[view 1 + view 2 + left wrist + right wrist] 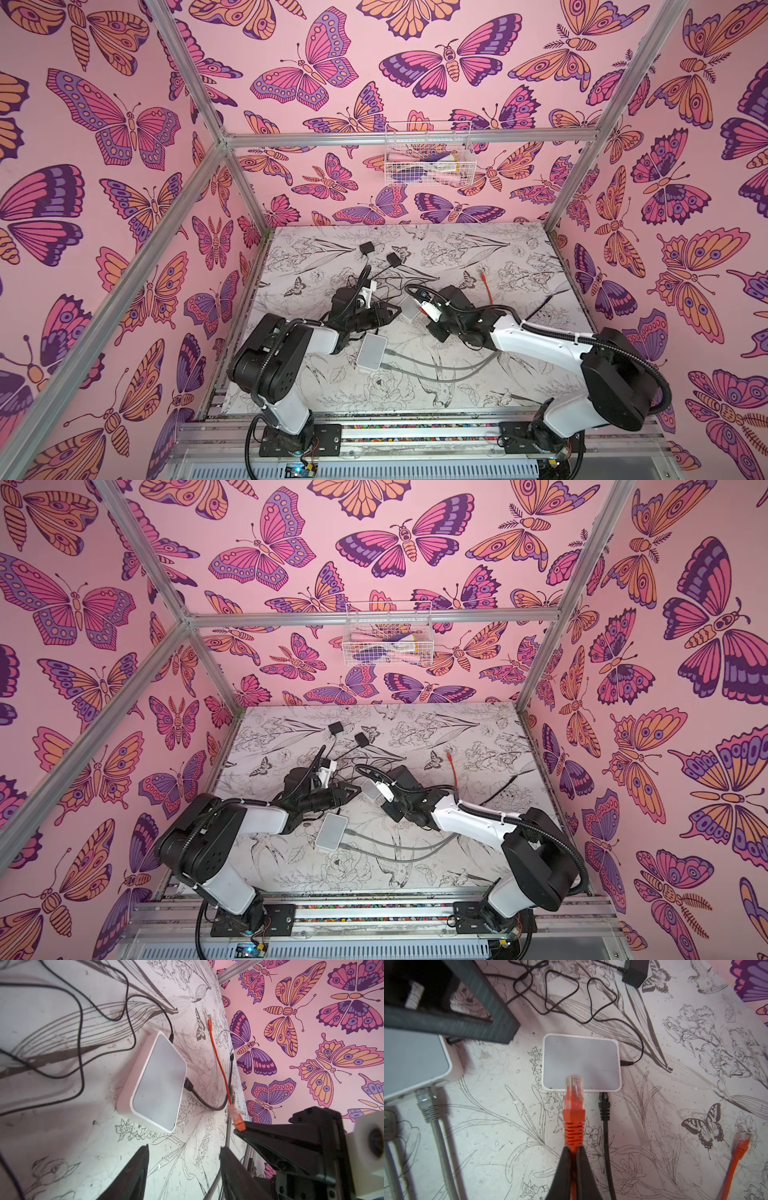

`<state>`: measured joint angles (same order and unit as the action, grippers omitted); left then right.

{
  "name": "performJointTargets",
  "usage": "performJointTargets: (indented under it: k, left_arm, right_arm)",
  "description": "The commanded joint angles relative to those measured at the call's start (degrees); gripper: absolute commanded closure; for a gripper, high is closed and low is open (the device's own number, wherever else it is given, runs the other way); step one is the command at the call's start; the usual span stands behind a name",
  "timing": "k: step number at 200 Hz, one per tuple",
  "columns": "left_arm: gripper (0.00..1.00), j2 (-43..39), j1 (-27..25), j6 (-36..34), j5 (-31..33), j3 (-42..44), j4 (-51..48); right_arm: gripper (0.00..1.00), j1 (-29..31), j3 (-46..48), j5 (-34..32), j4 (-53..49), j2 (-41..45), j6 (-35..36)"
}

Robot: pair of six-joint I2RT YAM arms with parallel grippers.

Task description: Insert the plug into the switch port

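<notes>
Right jaws around plug (574,1105) (boot end)

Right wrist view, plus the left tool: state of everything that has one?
orange plug: held, not inserted, tip pointing at white switch.
right tool: shut on orange plug's boot.
left tool: open, empty.
white switch: lying flat, black Ethernet cable and power lead plugged in.
second white switch: two grey cables plugged in.
far orange plug: lying loose, unplugged.
</notes>
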<state>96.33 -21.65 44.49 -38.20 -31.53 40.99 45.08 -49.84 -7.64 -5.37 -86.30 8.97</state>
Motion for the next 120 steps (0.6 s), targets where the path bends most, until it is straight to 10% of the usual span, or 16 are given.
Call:
performJointTargets:
  k: [1,120]
  left_arm:
    - [0.43,-1.1,0.1,0.0,0.9,0.4,0.7]
    - [0.45,5.3,-0.4,-15.9,8.4,-15.9,-24.1]
  right_arm:
    - [1.00,-0.1,0.5,-0.5,2.4,1.1,-1.5]
    - [1.00,-0.1,-3.8,-4.9,-8.0,-8.6,-3.2]
